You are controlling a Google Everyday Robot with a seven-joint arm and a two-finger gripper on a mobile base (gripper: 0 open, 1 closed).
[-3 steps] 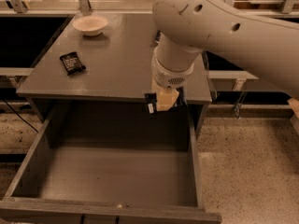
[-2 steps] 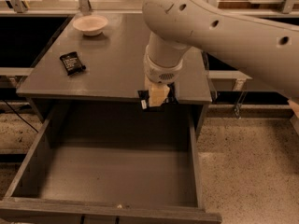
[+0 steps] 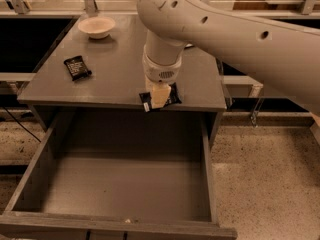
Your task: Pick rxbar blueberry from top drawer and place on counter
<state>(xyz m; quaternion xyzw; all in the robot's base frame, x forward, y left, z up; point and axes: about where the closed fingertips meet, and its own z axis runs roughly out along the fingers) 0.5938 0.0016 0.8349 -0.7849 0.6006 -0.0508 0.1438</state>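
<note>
My gripper (image 3: 159,99) hangs from the big white arm over the front edge of the grey counter (image 3: 115,79). It is shut on the rxbar blueberry (image 3: 145,102), a dark flat bar whose ends stick out on both sides of the cream fingers (image 3: 159,93). The bar sits at or just above the counter's front edge, right of centre. I cannot tell whether it touches the surface. The top drawer (image 3: 125,189) is pulled wide open below and its grey floor shows nothing in it.
A shorter black packet with white print (image 3: 77,67) lies on the counter's left side. A white bowl (image 3: 96,26) stands at the back left. Black recessed bins (image 3: 25,44) flank the counter. Speckled floor (image 3: 270,184) lies to the right of the drawer.
The gripper has moved left and back with the bar, from over the drawer's rear right to the counter's front edge.
</note>
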